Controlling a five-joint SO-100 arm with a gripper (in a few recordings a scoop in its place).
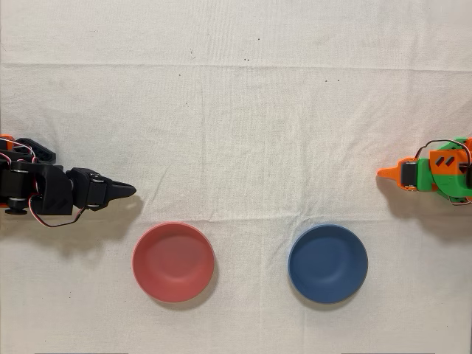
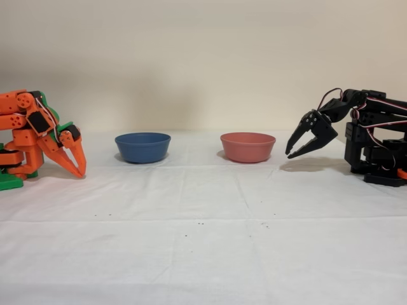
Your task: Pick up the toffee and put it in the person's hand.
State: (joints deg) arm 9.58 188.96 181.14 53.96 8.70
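- Toffee: I cannot tell where it lies.
- Black arm (image 2: 372, 136) is folded low, its gripper (image 2: 290, 154) angled downward just beside the red bowl (image 2: 247, 146).
- Fingertips are closed together, holding nothing.

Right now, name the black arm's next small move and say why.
Probably hold still, at most raise the gripper slightly to be ready. It hangs low over the white cloth beside the red bowl, with nothing between its fingers. From overhead, the red bowl and the blue bowl look bare inside, so I see nothing within reach worth closing on yet.
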